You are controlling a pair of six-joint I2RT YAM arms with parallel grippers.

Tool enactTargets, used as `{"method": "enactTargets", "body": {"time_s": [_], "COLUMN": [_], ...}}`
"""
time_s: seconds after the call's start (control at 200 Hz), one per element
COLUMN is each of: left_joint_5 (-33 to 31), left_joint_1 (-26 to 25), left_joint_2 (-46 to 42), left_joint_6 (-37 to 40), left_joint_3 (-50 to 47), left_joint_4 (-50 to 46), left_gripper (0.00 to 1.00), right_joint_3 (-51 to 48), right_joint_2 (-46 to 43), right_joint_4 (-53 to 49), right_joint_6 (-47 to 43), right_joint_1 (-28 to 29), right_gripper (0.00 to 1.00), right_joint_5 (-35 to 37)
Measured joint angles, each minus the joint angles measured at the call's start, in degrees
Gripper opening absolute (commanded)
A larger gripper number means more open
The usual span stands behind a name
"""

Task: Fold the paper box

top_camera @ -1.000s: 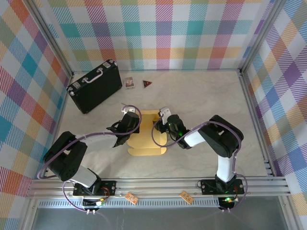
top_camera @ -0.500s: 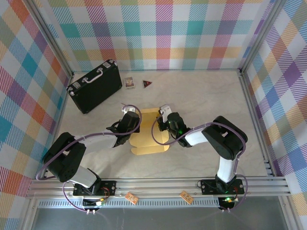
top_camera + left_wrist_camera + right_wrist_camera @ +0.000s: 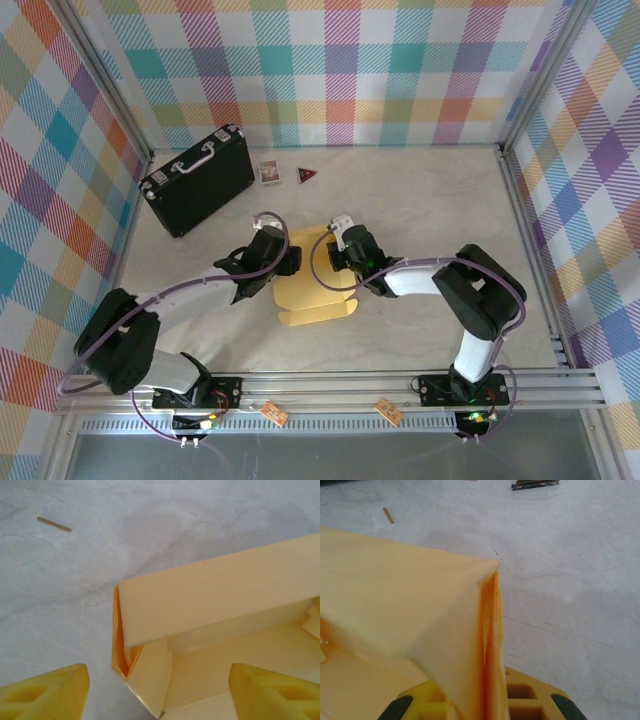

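The mustard-yellow paper box [image 3: 312, 288] lies partly folded in the middle of the table, with raised walls at its far end. My left gripper [image 3: 286, 262] is at its left far corner. In the left wrist view it is open [image 3: 160, 697], its yellow fingertips [image 3: 47, 692] standing wide on either side of the box's corner [image 3: 150, 665], where a tab sticks out. My right gripper [image 3: 346, 256] is at the box's right far corner. It is shut [image 3: 492, 702] on the upright double wall [image 3: 490, 630] of the box.
A black hard case [image 3: 197, 180] with a pale handle lies at the back left. A small card [image 3: 269, 172] and a dark triangle [image 3: 307, 176] lie behind the box. A thin wooden stick [image 3: 54, 524] lies on the table beyond the box.
My left gripper has opened and let go of the box, its arm rising slightly. My right gripper has closed on the box's wall and shifted slightly back and left.
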Motion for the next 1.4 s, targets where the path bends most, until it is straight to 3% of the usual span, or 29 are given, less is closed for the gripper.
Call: {"method": "enactTargets", "body": {"time_s": [0.25, 0.41, 0.555, 0.755, 0.95, 1.135, 1.4], "left_joint_5": [8.5, 7.8, 7.5, 14.6, 20.6, 24.5, 27.5], "left_joint_1": [0.0, 0.5, 4.6, 12.0, 14.7, 14.7, 14.7], "left_joint_2": [-12.2, -23.7, -28.9, -23.2, -16.6, -9.7, -5.7], "left_joint_6": [-0.3, -0.2, -0.3, -0.3, -1.2, -1.7, -2.5], "left_joint_3": [3.2, 5.0, 7.6, 10.3, 10.0, 8.0, 2.8], "left_joint_4": [-11.5, -20.7, -26.9, -29.9, -29.2, -25.2, -19.9], "left_gripper": [0.9, 0.96, 0.96, 0.95, 0.92, 0.88, 0.79], "right_joint_3": [5.1, 10.5, 18.6, 34.5, 43.6, 48.9, 51.5], "right_joint_2": [-0.2, -0.2, 0.3, 6.6, 13.7, 18.6, 21.8], "right_joint_4": [-10.7, -21.1, -33.2, -54.1, -69.7, -79.2, -84.9], "right_joint_6": [1.1, 1.2, -0.6, -9.1, -17.4, -22.8, -28.3], "right_joint_1": [-0.4, -1.6, -4.0, -6.0, -5.9, -5.8, -5.9], "right_gripper": [0.0, 0.0, 0.0, 0.02, 0.05, 0.14, 0.3], "right_joint_5": [-1.2, -5.0, -11.8, -21.5, -25.9, -27.3, -27.8]}}
